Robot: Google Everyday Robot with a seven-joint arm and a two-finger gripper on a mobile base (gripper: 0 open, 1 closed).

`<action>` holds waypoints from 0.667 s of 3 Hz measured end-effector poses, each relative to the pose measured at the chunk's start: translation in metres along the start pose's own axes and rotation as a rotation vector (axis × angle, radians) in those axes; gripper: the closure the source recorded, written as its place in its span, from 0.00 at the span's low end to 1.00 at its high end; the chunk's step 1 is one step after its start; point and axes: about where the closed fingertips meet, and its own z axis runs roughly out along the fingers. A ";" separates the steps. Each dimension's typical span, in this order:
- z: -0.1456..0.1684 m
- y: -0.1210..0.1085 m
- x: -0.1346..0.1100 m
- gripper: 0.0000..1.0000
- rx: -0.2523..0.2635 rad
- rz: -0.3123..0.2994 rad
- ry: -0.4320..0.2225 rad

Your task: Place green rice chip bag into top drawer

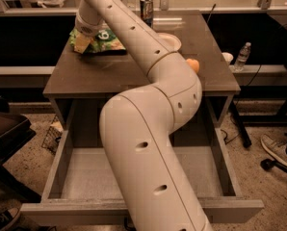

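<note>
The green rice chip bag lies at the back left of the table top, partly covered by my arm. My gripper is down at the bag's left end, touching it. The top drawer is pulled open below the table's front edge. Its flat grey bottom shows bare to the left and right of my arm, which crosses over its middle. Its front handle is partly hidden.
On the table stand a dark can, a white bowl and an orange fruit. A water bottle stands to the right. A dark chair and a wire basket are at the left, a shoe at the right.
</note>
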 end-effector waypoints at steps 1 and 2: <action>0.005 0.002 0.000 1.00 -0.007 -0.001 0.002; -0.001 0.001 0.000 1.00 -0.004 -0.008 0.003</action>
